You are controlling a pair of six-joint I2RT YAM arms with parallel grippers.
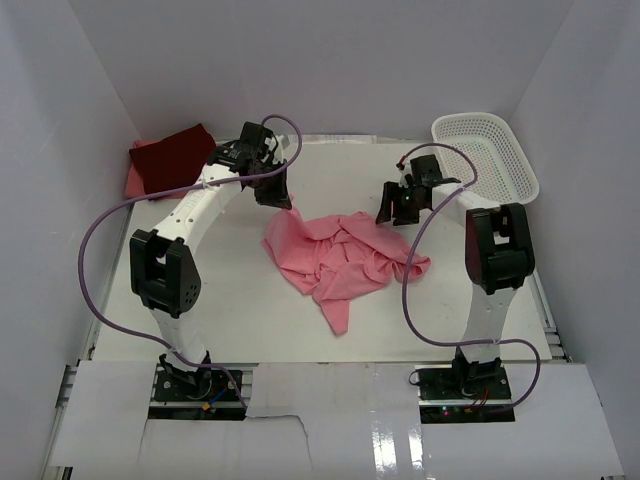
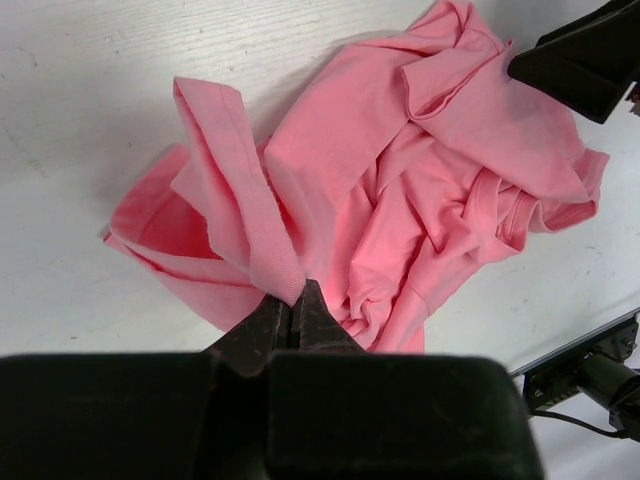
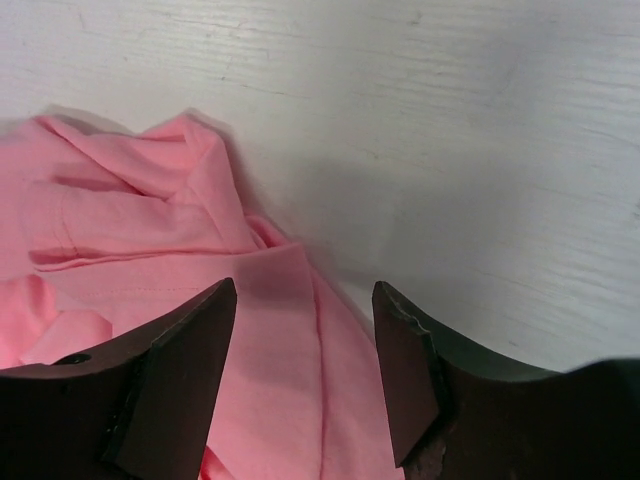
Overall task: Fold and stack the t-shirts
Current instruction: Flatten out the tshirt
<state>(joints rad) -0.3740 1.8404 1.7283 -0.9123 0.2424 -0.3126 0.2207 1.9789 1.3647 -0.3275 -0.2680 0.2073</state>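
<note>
Jaws of left gripper point(image 2: 296, 300) clenched on a hem strip of the light pink t-shirt point(image 1: 340, 255), raised at its far-left edge, likely to draw the crumpled heap open for flattening. Jaws of right gripper point(image 3: 305, 300) spread and empty over the heap's far-right edge, cloth lying below and between them, seemingly lined up for a second pinch. Bulk of shirt bunched centrally between both grippers. Dark maroon t-shirt point(image 1: 172, 152) laid flat at far left atop a salmon pink one point(image 1: 133, 182), presumably the stack site.
</note>
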